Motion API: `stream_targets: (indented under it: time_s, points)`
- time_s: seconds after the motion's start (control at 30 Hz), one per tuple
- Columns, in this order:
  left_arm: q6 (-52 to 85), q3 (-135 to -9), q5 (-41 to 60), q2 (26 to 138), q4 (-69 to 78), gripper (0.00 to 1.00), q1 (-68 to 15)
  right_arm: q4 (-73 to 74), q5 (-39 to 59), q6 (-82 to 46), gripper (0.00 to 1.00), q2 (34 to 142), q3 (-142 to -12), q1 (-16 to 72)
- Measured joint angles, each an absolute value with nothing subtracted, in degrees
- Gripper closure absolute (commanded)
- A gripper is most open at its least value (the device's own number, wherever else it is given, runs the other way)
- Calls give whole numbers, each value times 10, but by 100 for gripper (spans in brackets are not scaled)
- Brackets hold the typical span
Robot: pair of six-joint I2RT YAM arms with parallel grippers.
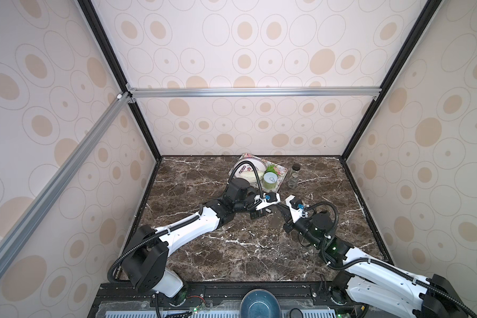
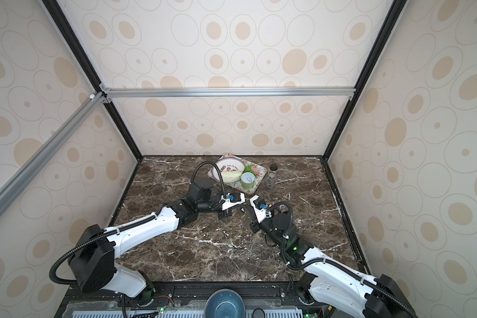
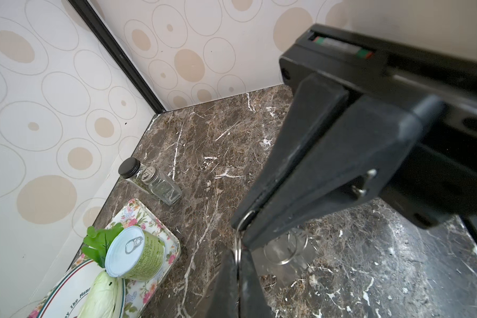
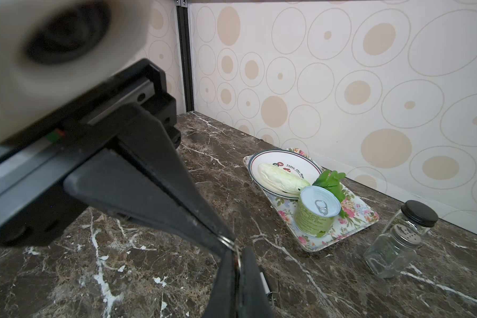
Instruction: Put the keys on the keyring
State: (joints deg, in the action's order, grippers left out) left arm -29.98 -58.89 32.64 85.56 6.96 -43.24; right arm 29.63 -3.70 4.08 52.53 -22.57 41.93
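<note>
Mid-table, left hand [image 3: 238, 256] and right hand [image 3: 241, 224] both clenched on wire ring [image 3: 236, 239], plain only in wrist views

Tray [image 1: 281, 173] and shaker [image 1: 294, 176] crowd the rear; front tabletop [image 1: 232, 247] open.

Keyring [image 3: 238, 247]: thin silver wire loop, seen near edge-on, pinched by left hand [image 3: 242, 227] and right hand [image 4: 236, 257] together, above tabletop [image 4: 138, 275]. Black-tagged key [image 4: 263, 279], white label showing, just beside right hand's finger, mostly hidden.

Plate [image 3: 69, 289] cut off at edge; key tag [image 4: 264, 280] half hidden.
</note>
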Motion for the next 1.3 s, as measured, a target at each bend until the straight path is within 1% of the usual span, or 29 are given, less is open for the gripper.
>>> stream_targets:
  time_s: [0.23, 0.6, 0.67, 0.8, 1.0, 1.17, 1.3]
  points:
    - [-299, -555, 314, 830, 112, 100, -433, 303, -24, 38, 100, 519, -226, 420]
    - [-270, -492, 314, 798, 226, 100, -434, 341, -15, 19, 100, 526, -226, 421]
    - [-262, -482, 315, 794, 245, 100, -434, 346, -3, 8, 100, 532, -226, 409]
    - [-252, -468, 311, 789, 281, 100, -434, 367, 51, -22, 100, 546, -225, 380]
    - [-244, -456, 308, 785, 296, 100, -434, 376, 92, -36, 100, 560, -226, 368]
    - [-237, -455, 306, 785, 303, 100, -434, 354, 100, -47, 100, 557, -239, 363]
    - [-233, -455, 308, 784, 314, 100, -434, 291, 100, -90, 100, 538, -263, 363]
